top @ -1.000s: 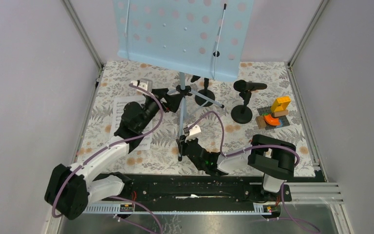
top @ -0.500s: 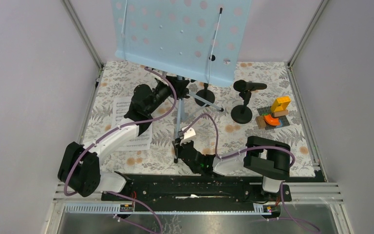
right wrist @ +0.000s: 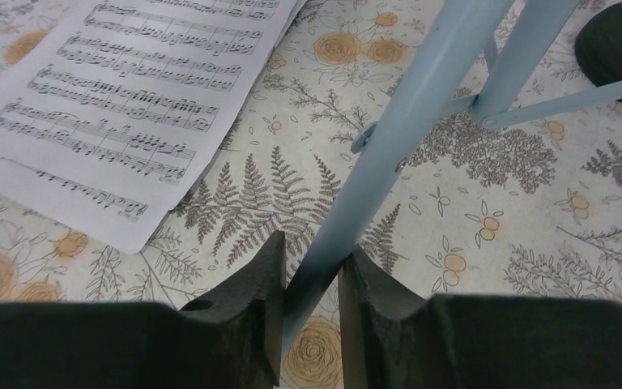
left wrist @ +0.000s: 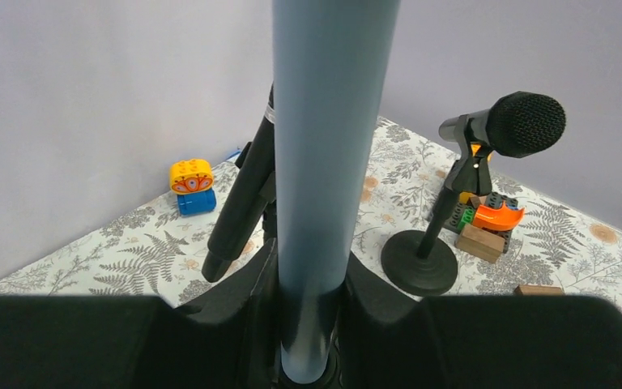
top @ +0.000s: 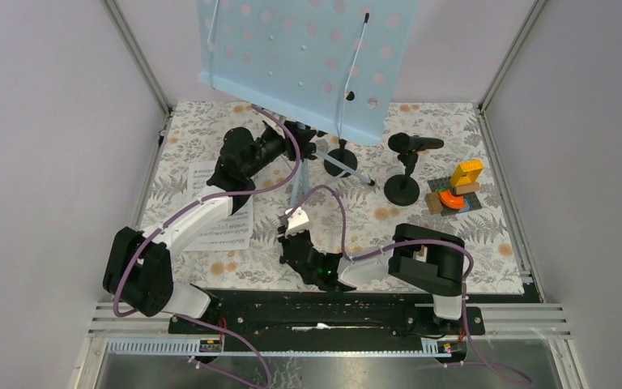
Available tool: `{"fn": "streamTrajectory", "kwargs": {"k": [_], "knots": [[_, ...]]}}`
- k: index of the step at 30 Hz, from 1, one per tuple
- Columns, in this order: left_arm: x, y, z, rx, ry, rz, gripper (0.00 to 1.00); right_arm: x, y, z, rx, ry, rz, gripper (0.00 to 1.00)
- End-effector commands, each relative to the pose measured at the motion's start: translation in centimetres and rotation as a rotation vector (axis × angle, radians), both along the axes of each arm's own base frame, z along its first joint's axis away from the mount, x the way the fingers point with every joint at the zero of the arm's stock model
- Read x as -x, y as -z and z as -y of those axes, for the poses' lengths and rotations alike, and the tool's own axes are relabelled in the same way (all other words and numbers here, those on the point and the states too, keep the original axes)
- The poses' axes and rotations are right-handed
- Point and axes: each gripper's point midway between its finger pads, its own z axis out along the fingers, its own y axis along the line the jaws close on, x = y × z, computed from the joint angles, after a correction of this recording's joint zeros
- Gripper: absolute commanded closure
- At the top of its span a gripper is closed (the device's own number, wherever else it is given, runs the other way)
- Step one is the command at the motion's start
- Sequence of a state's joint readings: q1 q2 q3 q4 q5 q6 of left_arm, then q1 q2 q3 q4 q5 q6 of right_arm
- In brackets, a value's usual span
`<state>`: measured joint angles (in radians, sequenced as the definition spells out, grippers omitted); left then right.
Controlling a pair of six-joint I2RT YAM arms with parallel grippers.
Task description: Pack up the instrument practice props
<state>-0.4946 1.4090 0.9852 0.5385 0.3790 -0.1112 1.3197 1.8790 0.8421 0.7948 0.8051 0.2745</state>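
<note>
The light-blue perforated music desk point(top: 308, 57) stands tilted on its blue-grey tripod point(top: 297, 186) at the back of the table. My left gripper point(top: 298, 146) point(left wrist: 312, 324) is shut on the tripod's upright pole point(left wrist: 324, 162), just under the desk. At the front my right gripper point(top: 286, 241) point(right wrist: 312, 284) is shut on the near tripod leg point(right wrist: 405, 138). White sheet-music pages point(top: 225, 220) point(right wrist: 129, 97) lie flat left of the tripod. One black microphone point(top: 415, 143) point(left wrist: 522, 121) rests in its round-based holder point(top: 402, 191) point(left wrist: 419, 263). A second microphone point(left wrist: 239, 211) sits behind the pole, and its holder's base point(top: 340, 160) shows beneath the desk.
Colourful toy blocks point(top: 456, 193) point(left wrist: 490, 223) sit right of the microphone holder, and a yellow and blue block point(left wrist: 190, 185) lies near the back wall. Grey walls close in the flowered table cover point(top: 494, 243) on three sides.
My left gripper moved from beside the tripod's hub up to the pole and shut on it. The music desk tipped and turned a little. My right gripper slid left with the leg.
</note>
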Motion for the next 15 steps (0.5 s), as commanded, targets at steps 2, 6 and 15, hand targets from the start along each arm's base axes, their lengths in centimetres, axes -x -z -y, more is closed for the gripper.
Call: {"fn": "streamTrajectory", "kwargs": {"k": [2, 6, 15], "knots": [[2.5, 0.3, 2.9, 0.006, 0.164, -0.046, 0.55, 2.2, 0.7, -4.6, 0.263, -0.257, 0.113, 0.93], [2.5, 0.1, 2.0, -0.002, 0.116, -0.044, 0.32, 1.2, 1.3, -5.7, 0.293, -0.256, 0.098, 0.92], [1.6, 0.1, 0.9, -0.005, 0.031, -0.049, 0.59, 0.2, 2.0, -5.1, 0.318, -0.211, 0.065, 0.9]]}}
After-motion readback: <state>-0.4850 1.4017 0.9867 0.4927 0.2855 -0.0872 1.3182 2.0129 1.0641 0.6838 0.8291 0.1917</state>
